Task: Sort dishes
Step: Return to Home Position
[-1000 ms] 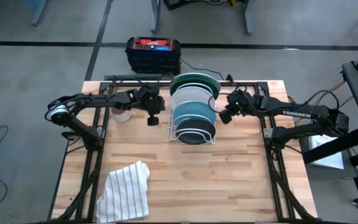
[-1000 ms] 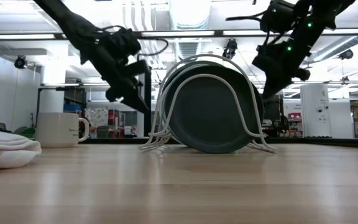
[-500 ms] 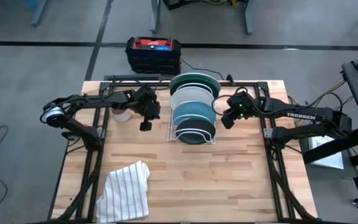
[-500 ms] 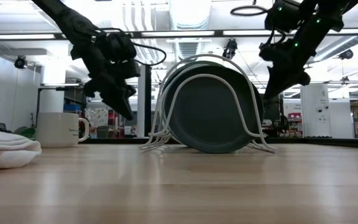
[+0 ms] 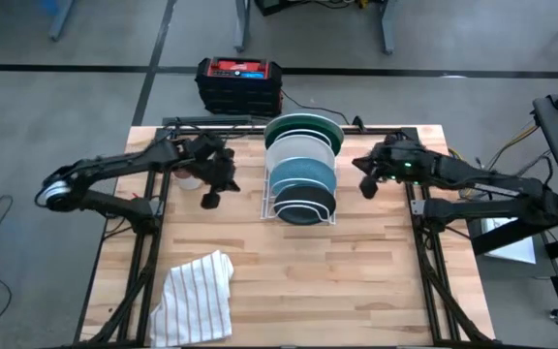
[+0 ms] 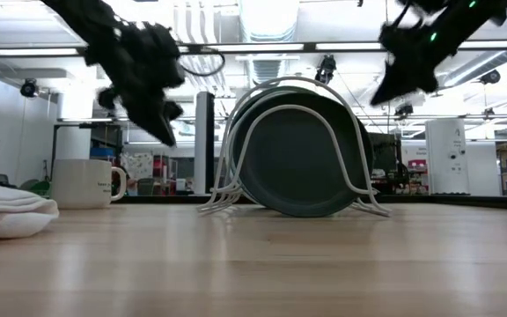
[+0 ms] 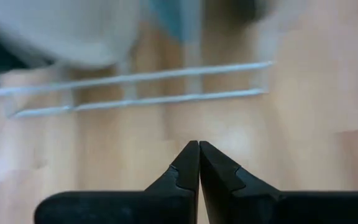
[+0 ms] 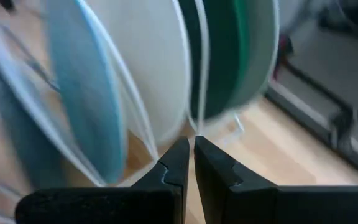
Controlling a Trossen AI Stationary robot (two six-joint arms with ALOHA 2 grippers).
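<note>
Four round plates stand on edge in a white wire rack [image 5: 264, 199] at the table's middle. From far to near they are dark green [image 5: 303, 127], pale blue [image 5: 298, 151], teal [image 5: 301, 176] and blackish with a pale rim [image 5: 304, 205]. The low view shows the near plate [image 6: 297, 158] behind the rack's wire loops. My left gripper [image 5: 208, 200] [image 7: 199, 144] hangs shut in the air left of the rack. My right gripper [image 5: 366, 188] [image 8: 191, 144] is shut in the air right of it, facing the plates' edges.
A white mug [image 5: 190, 178] [image 6: 86, 183] stands under the left arm, left of the rack. A white striped cloth [image 5: 198, 296] lies crumpled near the table's near left corner. A red and black box [image 5: 238, 83] sits beyond the far edge.
The left gripper has drawn back from the rack and both have risen. The left one has moved toward the table's left edge and a little toward the near edge. The right one has barely moved sideways. The plates and rack have stayed still.
</note>
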